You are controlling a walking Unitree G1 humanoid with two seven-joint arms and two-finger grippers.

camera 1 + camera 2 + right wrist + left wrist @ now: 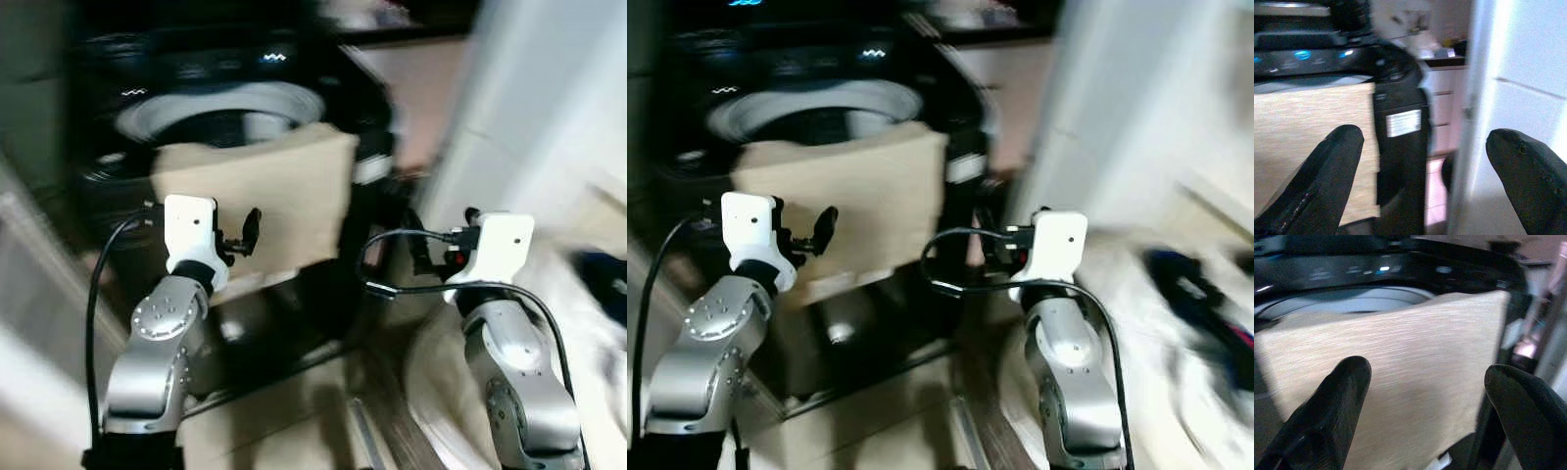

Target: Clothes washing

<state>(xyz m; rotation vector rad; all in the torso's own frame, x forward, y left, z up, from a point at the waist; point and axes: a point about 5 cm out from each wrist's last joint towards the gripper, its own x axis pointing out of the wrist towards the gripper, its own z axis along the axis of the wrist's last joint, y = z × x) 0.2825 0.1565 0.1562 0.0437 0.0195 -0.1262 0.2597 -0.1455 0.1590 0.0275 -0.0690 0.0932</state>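
A beige cardboard sheet stands at the washer's front; both grippers, left (1425, 396) and right (1425, 166), are held spread before it.

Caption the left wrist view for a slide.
Open left claw facing a beige cardboard sheet at the front of the black washing machine.

Head views smeared by motion blur — edges of the washing machine (225, 108) and its lit panel marks unreadable. Beige cardboard sheet in front of the rim hides the front of the drum opening; its lower edge is behind the left arm. Dark blue item (1205, 294) on the pale surface at right — too blurred to ID. White label (1403, 123) on the machine's side: text too small. Both arms cut off at bottom edge.
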